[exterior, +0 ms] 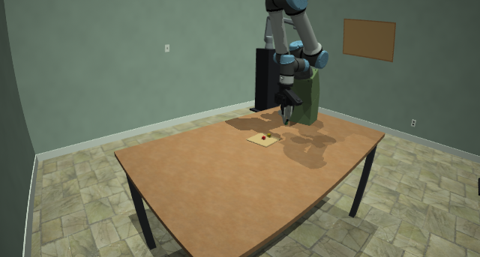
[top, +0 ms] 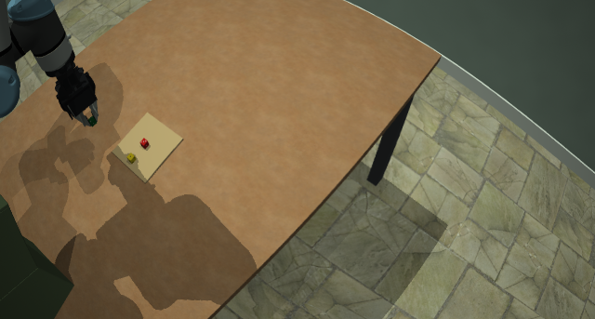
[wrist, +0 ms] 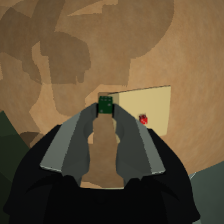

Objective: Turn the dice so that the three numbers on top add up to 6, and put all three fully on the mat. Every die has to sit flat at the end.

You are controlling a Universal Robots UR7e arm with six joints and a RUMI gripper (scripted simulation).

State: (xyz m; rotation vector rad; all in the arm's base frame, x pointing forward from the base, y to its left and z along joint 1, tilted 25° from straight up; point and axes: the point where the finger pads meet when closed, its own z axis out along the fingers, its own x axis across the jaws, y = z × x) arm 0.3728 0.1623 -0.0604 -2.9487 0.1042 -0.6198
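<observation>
We see an arm point(exterior: 278, 28) of pale grey tubes with black joints and blue end caps. Its gripper point(top: 88, 117) is black (blocky), with grey tapering fingers.

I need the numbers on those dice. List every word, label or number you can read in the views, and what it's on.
No readable text, labels or numbers in any view.
Green die, gripped in the gripper: pips too blurred to count.
Red die on the mat: pips too small to count.
Yellow die on the mat: pips too small to count.
</observation>
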